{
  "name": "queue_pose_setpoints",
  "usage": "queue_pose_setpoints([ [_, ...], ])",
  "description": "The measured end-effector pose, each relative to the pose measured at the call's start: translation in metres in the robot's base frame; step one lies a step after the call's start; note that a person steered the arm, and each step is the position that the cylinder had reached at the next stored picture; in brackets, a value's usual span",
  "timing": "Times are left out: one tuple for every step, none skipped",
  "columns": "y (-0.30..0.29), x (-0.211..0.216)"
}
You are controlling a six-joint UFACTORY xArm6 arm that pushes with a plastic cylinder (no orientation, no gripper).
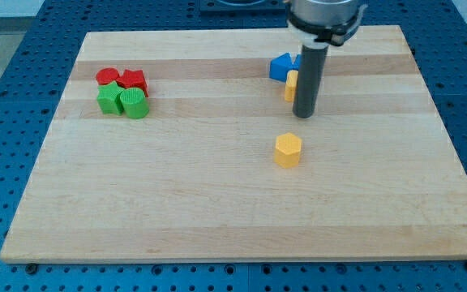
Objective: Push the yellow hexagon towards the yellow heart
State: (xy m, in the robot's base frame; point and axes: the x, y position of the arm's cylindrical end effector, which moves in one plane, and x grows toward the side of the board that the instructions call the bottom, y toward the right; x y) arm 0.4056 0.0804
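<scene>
The yellow hexagon lies on the wooden board a little right of centre. My tip stands just above it in the view, slightly to its right, with a small gap between them. Another yellow block, likely the yellow heart, sits behind the rod and is mostly hidden by it. The dark rod comes down from the view's top.
A blue block lies just left of the rod near the view's top. At the upper left two red blocks sit above two green blocks. The board's edge runs along the bottom.
</scene>
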Motion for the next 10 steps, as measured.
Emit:
queue_pose_setpoints([
  [-0.009, -0.006],
  [-0.007, -0.027],
  [0.001, -0.032],
  [0.002, -0.008],
  [0.029, 0.051],
  [0.073, 0.102],
  [0.045, 0.131],
  [-0.003, 0.083],
  [-0.055, -0.002],
  [-0.088, -0.037],
])
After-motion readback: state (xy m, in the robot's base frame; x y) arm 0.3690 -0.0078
